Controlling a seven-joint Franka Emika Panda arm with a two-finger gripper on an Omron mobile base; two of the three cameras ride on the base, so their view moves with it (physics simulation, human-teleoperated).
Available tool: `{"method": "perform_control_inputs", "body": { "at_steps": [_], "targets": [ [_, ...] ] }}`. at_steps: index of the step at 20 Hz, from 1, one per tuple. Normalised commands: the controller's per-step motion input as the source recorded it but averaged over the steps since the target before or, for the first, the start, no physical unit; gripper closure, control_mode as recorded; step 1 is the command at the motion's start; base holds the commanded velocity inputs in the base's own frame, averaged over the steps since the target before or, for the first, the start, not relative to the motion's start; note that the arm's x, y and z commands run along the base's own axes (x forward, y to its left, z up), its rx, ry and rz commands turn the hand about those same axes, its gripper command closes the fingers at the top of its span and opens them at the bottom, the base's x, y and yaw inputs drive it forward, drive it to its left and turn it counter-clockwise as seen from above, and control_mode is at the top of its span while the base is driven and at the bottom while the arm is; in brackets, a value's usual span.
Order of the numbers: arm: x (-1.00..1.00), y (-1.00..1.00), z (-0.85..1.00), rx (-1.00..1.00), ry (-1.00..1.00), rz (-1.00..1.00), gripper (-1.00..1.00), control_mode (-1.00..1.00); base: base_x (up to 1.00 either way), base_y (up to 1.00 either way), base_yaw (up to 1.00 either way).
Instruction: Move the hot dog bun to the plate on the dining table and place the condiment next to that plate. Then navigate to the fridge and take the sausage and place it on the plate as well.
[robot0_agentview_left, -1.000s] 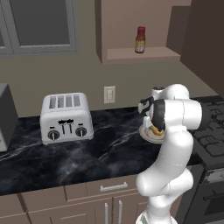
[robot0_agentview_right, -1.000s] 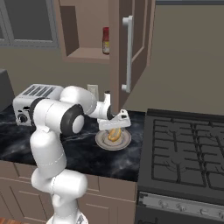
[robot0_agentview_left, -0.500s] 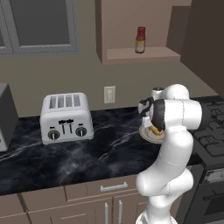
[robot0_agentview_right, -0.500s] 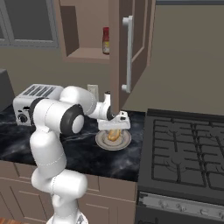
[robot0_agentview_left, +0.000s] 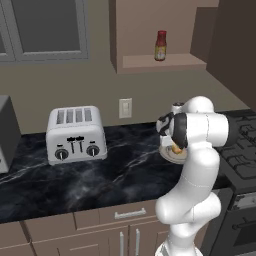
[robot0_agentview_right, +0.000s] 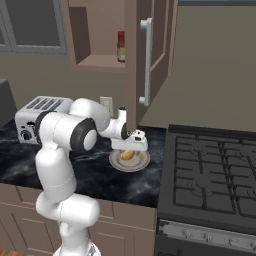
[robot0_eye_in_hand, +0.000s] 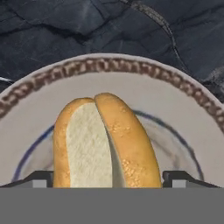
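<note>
Hand view: the gripper (robot0_eye_in_hand: 107, 179) points straight down at the bun (robot0_eye_in_hand: 105, 142), its two fingertips (robot0_eye_in_hand: 39, 178) on either side of the bun's near end; whether they touch or grip it cannot be told. The split bun lies on a white plate (robot0_eye_in_hand: 175, 105) with a brown patterned rim, resting on the dark marble counter (robot0_eye_in_hand: 65, 30). Right base view: the gripper (robot0_agentview_right: 134, 146) sits low over the plate (robot0_agentview_right: 142, 162), just left of the stove (robot0_agentview_right: 210, 170); the bun (robot0_agentview_right: 127, 155) shows beneath it. Beyond, a toaster (robot0_agentview_right: 35, 112) stands at the counter's left. Farthest back, the condiment (robot0_agentview_right: 121, 46) stands upright on the open cabinet shelf (robot0_agentview_right: 97, 62), behind the door (robot0_agentview_right: 147, 55).
</note>
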Motion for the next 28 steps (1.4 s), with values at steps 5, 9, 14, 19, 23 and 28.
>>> {"method": "perform_control_inputs", "body": {
  "at_steps": [5,9,14,19,23,28],
  "targets": [
    [-0.21,0.01,-0.12,0.00,-0.01,-0.05,1.00,-1.00,0.00,0.00,0.00],
    [-0.54,0.00,0.36,0.00,-0.16,-0.12,1.00,-1.00,0.00,0.00,0.00],
    [-0.59,0.00,0.78,0.00,-0.17,-0.09,1.00,-1.00,0.00,0.00,0.00],
    [-0.52,0.00,0.91,0.00,-0.03,-0.09,1.00,-1.00,0.00,0.00,0.00],
    [-0.58,0.00,0.84,-0.01,0.00,-0.09,1.00,-1.00,0.00,0.00,0.00],
    [-0.67,0.03,0.77,-0.02,-0.02,-0.06,1.00,-1.00,0.00,0.00,0.00]
  ]
}}
